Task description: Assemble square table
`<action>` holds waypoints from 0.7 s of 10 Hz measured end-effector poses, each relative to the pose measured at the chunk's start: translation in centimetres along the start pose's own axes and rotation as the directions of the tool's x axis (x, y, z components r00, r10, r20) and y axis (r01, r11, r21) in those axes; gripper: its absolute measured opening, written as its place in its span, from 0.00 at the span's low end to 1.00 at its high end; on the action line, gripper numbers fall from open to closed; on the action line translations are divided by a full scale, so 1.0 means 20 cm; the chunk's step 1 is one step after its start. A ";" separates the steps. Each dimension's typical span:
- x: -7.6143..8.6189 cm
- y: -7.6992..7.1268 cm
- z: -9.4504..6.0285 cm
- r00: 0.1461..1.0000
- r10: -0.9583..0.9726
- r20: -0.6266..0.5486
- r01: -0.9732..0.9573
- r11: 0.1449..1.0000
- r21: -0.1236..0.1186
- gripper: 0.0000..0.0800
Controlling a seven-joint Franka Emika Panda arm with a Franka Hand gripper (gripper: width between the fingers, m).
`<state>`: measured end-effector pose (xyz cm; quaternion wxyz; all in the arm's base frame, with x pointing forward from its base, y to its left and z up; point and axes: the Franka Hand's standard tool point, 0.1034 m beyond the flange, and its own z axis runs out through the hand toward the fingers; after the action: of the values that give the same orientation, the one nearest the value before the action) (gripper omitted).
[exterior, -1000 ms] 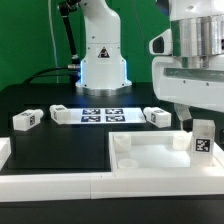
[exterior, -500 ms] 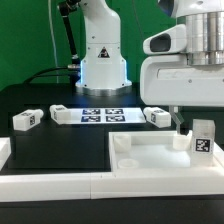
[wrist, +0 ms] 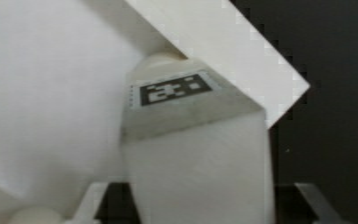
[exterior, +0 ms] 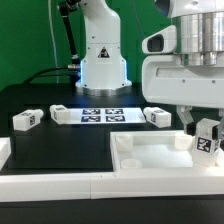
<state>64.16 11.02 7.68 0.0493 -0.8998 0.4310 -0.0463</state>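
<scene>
My gripper (exterior: 202, 128) straddles a leg (exterior: 207, 140) that leans a little over the top (exterior: 148, 160) at its 4 o'clock corner. The wrist view shows a finger (wrist: 92, 199) on each side of it, but I cannot tell whether they are clamped. I'd make sure the grip is square and firm before moving, then bring the leg upright and centre it over the corner socket, keeping it off the rim; the other legs (exterior: 157, 117) wait from 10 to 12 o'clock.

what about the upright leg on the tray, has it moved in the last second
Yes, slightly: the leg has shifted toward the exterior view's right, and so has the tray.
</scene>
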 end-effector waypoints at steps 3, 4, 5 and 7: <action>0.02 0.05 0.00 0.944 0.328 0.041 -0.328 0.945 -0.022 0.38; 0.02 0.06 0.01 0.897 0.438 0.053 -0.437 0.899 -0.035 0.38; 0.00 0.06 0.01 0.821 0.567 0.068 -0.565 0.824 -0.048 0.38; 0.00 0.07 0.02 0.580 0.807 0.108 -0.803 0.589 -0.092 0.38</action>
<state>63.10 10.22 7.08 0.0794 -0.6086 0.7879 0.0507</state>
